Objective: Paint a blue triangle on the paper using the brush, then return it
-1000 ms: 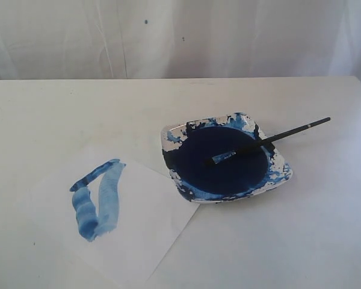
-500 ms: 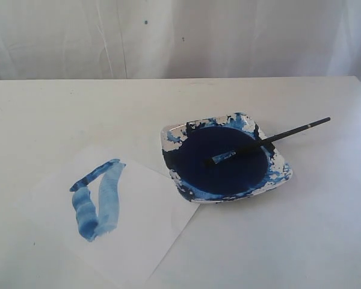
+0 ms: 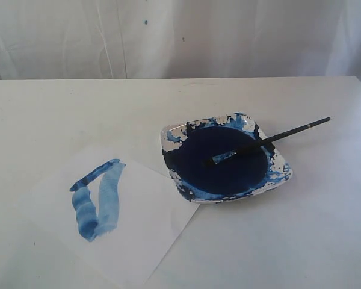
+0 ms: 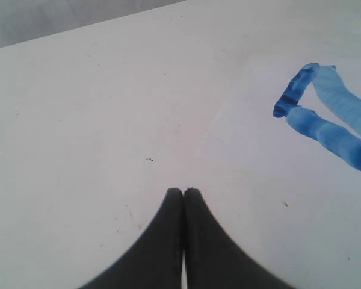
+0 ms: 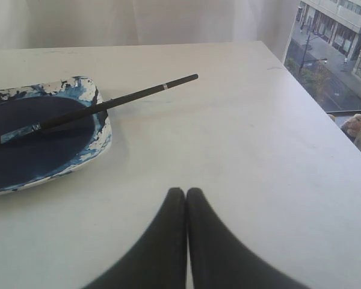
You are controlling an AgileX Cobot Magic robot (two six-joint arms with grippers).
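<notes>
The white paper (image 3: 138,229) lies at the front left of the table and carries the streaky blue triangle (image 3: 97,198), which also shows in the left wrist view as the blue triangle (image 4: 325,120) on the paper (image 4: 259,138). The black-handled brush (image 3: 268,140) rests across the paint dish (image 3: 280,180), bristles over the dark pool, handle sticking out past the rim; the right wrist view shows the same brush (image 5: 108,105) and dish (image 5: 102,135). My left gripper (image 4: 183,191) is shut and empty above bare table. My right gripper (image 5: 185,191) is shut and empty. Neither gripper shows in the exterior view.
A white curtain (image 3: 180,36) hangs behind the table's far edge. The table's right edge (image 5: 325,114) runs close by in the right wrist view, with a window and street beyond it.
</notes>
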